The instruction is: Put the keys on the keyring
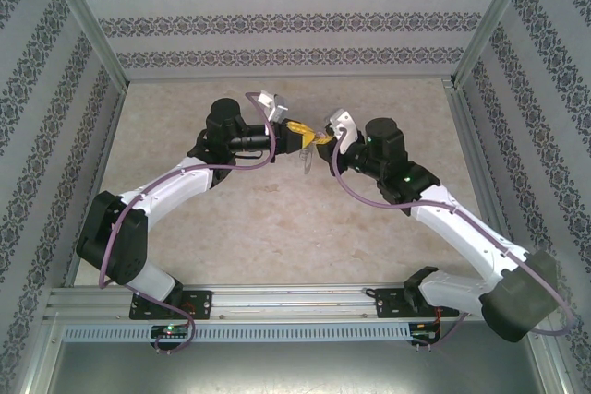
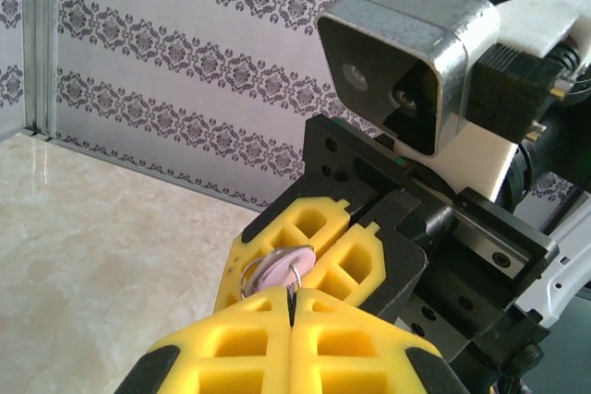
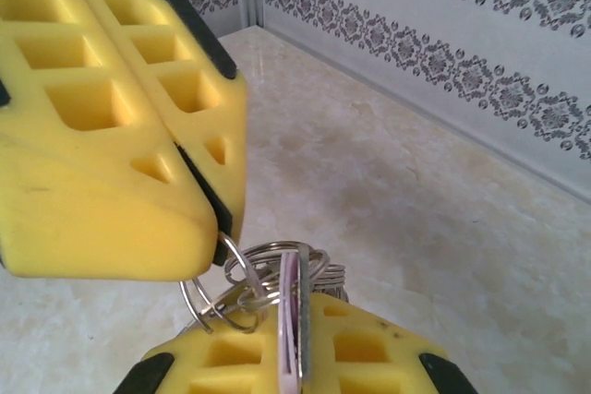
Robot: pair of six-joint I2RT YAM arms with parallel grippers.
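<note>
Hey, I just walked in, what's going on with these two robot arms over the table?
The two arms meet tip to tip above the middle of the table. The right end effector is shut on a small lilac key, and the left end effector is shut on the metal keyring. Key and ring sit close together between the yellow fingertips, so this looks like the threading step. Whether the key is on the ring yet is hard to tell.

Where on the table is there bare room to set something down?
The table is bare between the left arm, the right arm and the near rail, and along the back wall. It is crowded mid-table, where the left gripper, shut on the keyring, meets the right gripper, shut on the key.
</note>
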